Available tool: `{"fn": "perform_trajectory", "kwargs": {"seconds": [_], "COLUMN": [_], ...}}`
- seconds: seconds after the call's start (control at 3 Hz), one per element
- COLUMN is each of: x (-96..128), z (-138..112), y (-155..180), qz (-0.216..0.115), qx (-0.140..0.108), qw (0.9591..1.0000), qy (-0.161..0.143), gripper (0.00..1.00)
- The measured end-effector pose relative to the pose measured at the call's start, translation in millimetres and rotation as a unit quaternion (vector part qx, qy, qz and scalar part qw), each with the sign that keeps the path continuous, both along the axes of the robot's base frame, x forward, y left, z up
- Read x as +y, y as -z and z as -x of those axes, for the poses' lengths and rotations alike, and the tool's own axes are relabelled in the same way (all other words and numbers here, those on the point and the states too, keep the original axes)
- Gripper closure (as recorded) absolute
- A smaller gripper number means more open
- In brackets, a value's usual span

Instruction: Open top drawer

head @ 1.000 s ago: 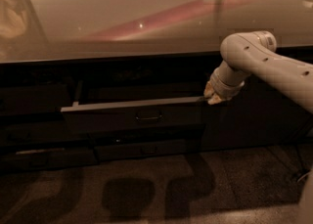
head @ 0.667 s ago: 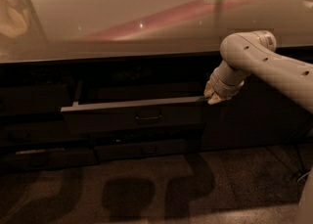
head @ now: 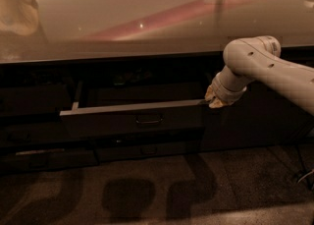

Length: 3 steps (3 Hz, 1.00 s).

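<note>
1. A pale, glossy countertop (head: 147, 17) fills the upper part of the camera view, streaked by a pinkish band of reflected light and dotted with small bright glints.
2. A dark speckled floor (head: 255, 194) spreads across the bottom of the scene and carries soft, rounded shadows (head: 127, 197).
3. Beneath the counter runs a dark cabinet front (head: 34, 101), its details mostly lost in shade.
4. The robot's cream-coloured arm (head: 274, 69) enters from the right edge and bends at a rounded joint just below the counter's lip, then angles down and left.
5. The top drawer (head: 113, 121) stands partly pulled out of the cabinet under the middle of the counter. Its dark front sits forward of the neighbouring panels, and its pale metallic rim (head: 132, 107) catches the light along the top edge. A side rail shows at its left end.
6. A shallower dark drawer front (head: 147, 149) lies directly below it, closed.
7. The gripper (head: 215, 99) sits at the right end of the drawer's rim, touching or just beside its corner. It is closed; whether it is clamped on the rim cannot be told.
8. A blurred tan shape (head: 17, 10) rests at the counter's far left.
9. A small dark handle (head: 149, 119) marks the centre of the top drawer's front, well left of the gripper.
10. Thin cables (head: 304, 176) trail on the floor at the far right.
</note>
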State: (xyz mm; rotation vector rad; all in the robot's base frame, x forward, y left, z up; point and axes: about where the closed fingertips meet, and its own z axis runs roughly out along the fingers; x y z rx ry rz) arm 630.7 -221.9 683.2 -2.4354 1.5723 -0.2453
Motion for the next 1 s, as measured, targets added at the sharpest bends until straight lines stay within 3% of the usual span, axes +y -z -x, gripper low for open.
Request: {"fn": "perform_trajectory", "kwargs": {"seconds": [1.0], "x": [1.4], "z": [8.4], "y": [-1.0], "qz": [-0.001], "qx": [0.001], "qw": [1.0], "qy": [-0.006], "gripper": [1.0]}}
